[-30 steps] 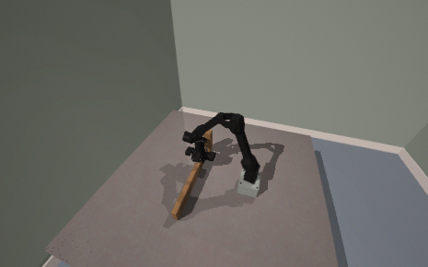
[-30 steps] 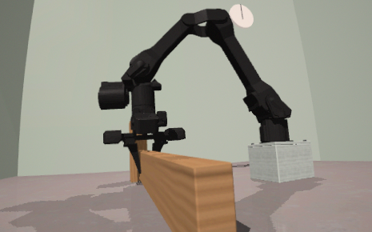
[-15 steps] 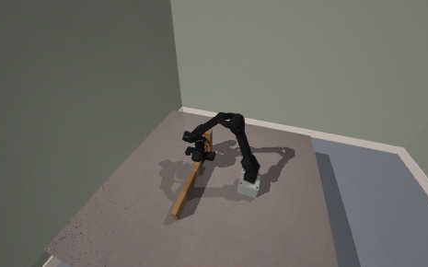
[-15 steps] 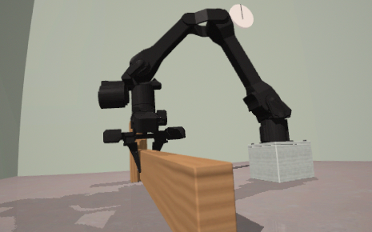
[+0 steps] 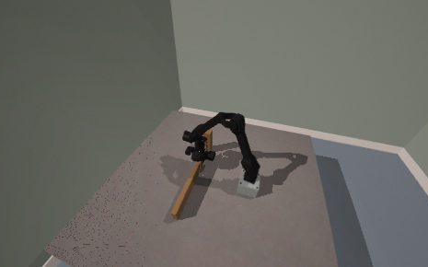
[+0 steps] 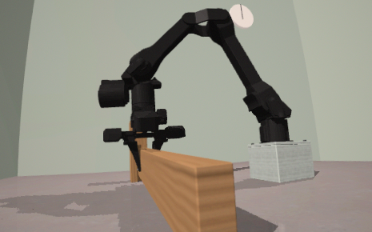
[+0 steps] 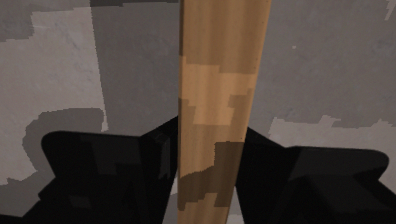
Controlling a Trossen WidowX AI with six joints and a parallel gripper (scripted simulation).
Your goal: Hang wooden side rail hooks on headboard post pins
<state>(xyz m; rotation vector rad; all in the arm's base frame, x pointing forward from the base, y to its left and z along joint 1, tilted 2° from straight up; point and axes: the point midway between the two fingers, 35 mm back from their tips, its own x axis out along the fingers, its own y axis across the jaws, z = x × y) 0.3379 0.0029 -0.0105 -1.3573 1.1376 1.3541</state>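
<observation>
Here the gripper (image 6: 148, 154) has its jaws clamped across the side rail (image 6: 188, 180) near its raised end, whose long axis slopes from the headboard post (image 5: 208, 139) down to the table (image 5: 262, 230).

The top view is looking down from high and far at the whole desk (image 5: 115, 207). The exterior view is sitting low near the desk surface, facing along the rail (image 6: 188, 184) toward the arm. The wrist view is looking straight down past the gripper (image 7: 207, 165) at close range. All three are sharing the rail.
</observation>
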